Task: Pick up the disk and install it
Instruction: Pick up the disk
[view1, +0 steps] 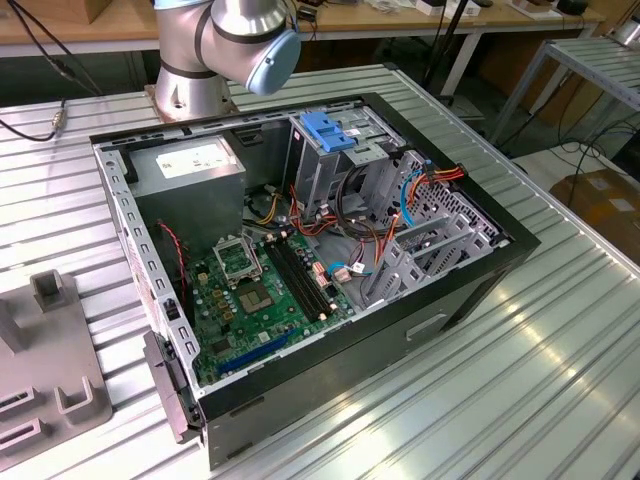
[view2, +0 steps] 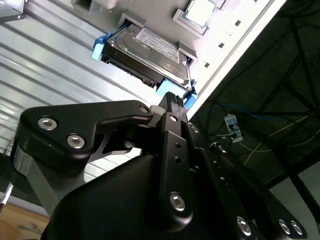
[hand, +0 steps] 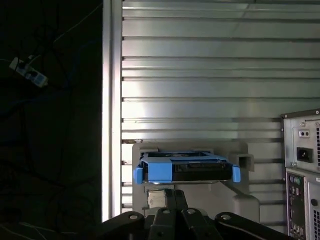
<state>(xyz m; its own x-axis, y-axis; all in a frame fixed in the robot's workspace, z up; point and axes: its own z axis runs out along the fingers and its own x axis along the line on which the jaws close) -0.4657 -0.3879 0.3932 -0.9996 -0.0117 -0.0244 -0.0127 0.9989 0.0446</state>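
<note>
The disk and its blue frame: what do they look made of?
The disk looks like grey metal, its top shiny with reflections around a pale label. Its carrier frame looks like bright blue moulded plastic, smooth and evenly coloured.

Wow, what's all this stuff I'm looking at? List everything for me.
table: one, ribbed silver metal, under everything
computer case: one, black, open, on the table
motherboard: one, green, inside the case
bracket: one, blue, inside the case
holder: one, grey, on the table by the case's back
disk: one, grey in blue carrier, on the holder
gripper: one, black, close to the disk
arm: one, silver with pale blue cap, beyond the case in the exterior view
</note>
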